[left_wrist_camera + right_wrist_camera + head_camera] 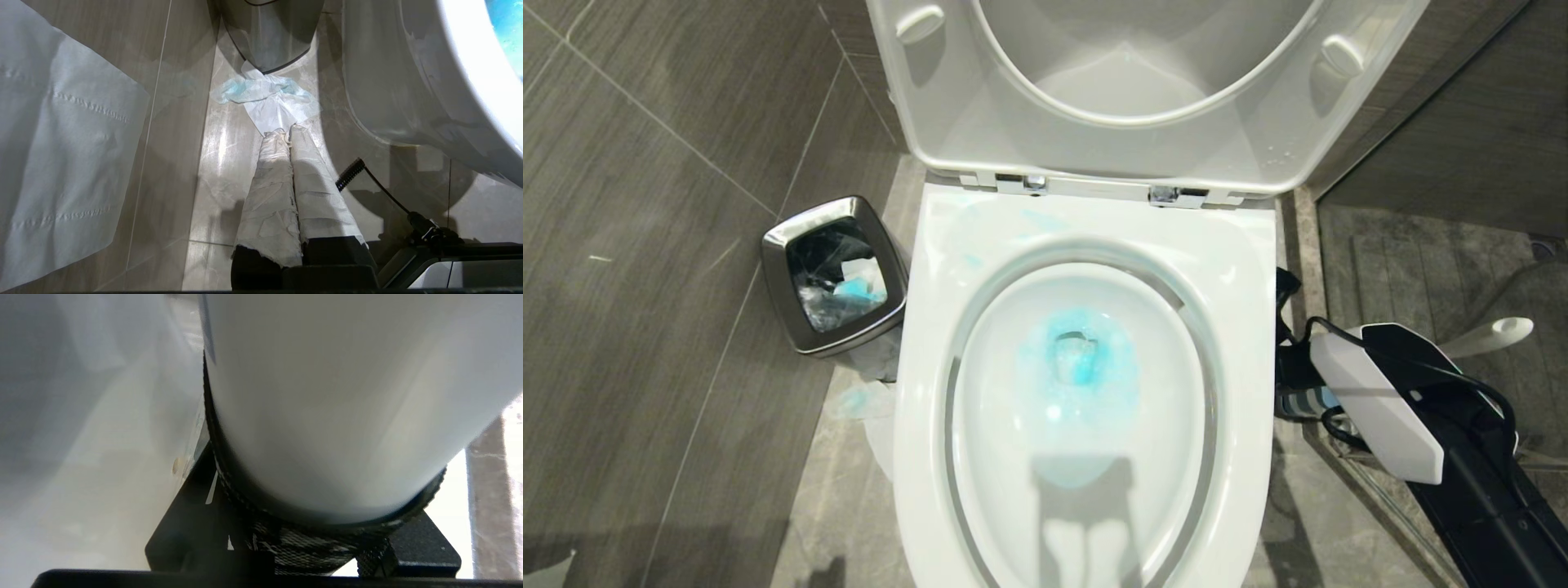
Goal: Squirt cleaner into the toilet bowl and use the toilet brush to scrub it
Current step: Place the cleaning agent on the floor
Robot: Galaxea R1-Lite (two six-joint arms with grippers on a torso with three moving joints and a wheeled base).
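The white toilet bowl point(1241, 269) stands open with its seat and lid raised. Turquoise cleaner point(1082, 359) tints the water, and pale blue smears mark the back rim. My right gripper point(1290, 371) is low beside the bowl's right side, by the blue-and-grey striped holder point(1303, 402). The toilet brush's white handle tip point(1499, 331) sticks out past that wrist, and the handle point(327, 396) fills the right wrist view. The bristle head is hidden. My left gripper point(288, 130) hangs shut and empty over the floor left of the bowl point(408, 81).
A steel waste bin point(833, 273) holding crumpled paper stands left of the toilet. A blue-stained tissue point(265, 96) lies on the floor in front of it. A sheet of toilet paper point(61, 163) hangs close to the left wrist camera. A raised stone threshold point(1303, 245) runs along the toilet's right.
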